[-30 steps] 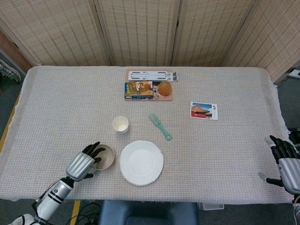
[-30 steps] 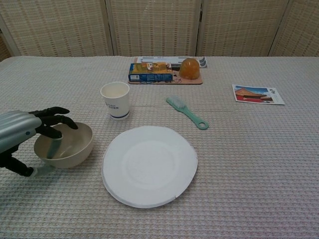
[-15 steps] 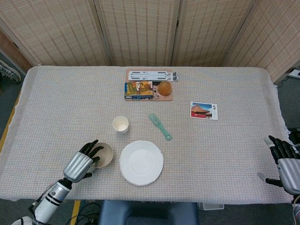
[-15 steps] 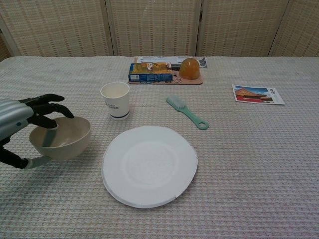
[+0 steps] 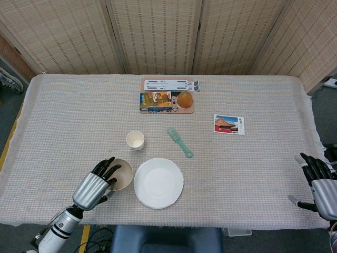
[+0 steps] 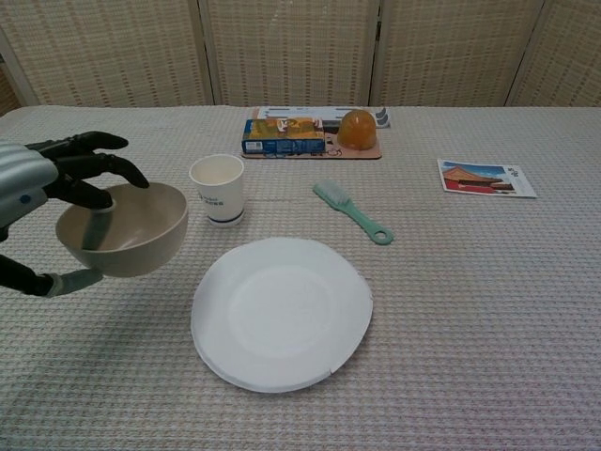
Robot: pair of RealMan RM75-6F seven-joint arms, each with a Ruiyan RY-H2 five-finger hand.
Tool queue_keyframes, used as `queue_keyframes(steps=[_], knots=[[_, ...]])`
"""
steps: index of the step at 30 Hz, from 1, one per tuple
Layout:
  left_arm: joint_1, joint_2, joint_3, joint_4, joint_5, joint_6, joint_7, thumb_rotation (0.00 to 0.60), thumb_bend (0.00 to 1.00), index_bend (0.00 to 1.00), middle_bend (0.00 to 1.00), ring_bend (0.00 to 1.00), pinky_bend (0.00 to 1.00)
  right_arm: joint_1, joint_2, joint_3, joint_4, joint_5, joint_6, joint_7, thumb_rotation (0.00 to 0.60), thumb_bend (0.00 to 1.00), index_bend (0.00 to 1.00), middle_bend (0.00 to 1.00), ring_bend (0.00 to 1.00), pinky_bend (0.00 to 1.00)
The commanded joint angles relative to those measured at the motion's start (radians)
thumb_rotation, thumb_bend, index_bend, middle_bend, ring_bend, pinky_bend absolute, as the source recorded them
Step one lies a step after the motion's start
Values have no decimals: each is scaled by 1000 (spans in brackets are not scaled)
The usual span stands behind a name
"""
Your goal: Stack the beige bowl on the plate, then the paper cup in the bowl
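My left hand grips the beige bowl by its left rim, fingers inside and thumb beneath, and holds it in the air left of the white plate. The paper cup stands upright behind the bowl, above the plate's left edge. My right hand hovers above the table's right edge, fingers apart and holding nothing; the chest view does not show it.
A green brush lies behind the plate to the right. A tray with a box and an orange jelly cup sits at the back centre. A postcard lies to the right.
My left hand has lifted the bowl off the table and carried it a little to the right, toward the plate. The right hand has barely moved.
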State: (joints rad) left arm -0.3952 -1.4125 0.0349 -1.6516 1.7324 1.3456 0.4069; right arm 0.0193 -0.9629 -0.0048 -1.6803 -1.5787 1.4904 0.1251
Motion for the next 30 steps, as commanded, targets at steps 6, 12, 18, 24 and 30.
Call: queue_keyframes(steps=[6, 12, 18, 24, 30], knots=[[-28, -33, -25, -94, -28, -89, 162, 600, 293, 652, 244, 20, 199, -14, 19, -8, 26, -32, 38, 86, 600, 132, 0, 0, 0, 0], [-69, -89, -53, -75, -61, -157, 183, 600, 293, 652, 246, 20, 198, -19, 29, -14, 39, -47, 51, 127, 600, 131, 0, 0, 0, 0], [-113, -131, -77, -45, -79, -210, 195, 600, 293, 653, 246, 20, 198, -28, 37, -19, 49, -58, 71, 156, 600, 132, 0, 0, 0, 0], [-136, -161, -86, -7, -90, -227, 191, 600, 293, 654, 247, 20, 198, -26, 38, -19, 53, -58, 68, 165, 600, 131, 0, 0, 0, 0], [-159, -191, -90, 55, -98, -243, 143, 600, 293, 655, 248, 20, 198, -26, 41, -20, 54, -54, 65, 172, 600, 131, 0, 0, 0, 0]])
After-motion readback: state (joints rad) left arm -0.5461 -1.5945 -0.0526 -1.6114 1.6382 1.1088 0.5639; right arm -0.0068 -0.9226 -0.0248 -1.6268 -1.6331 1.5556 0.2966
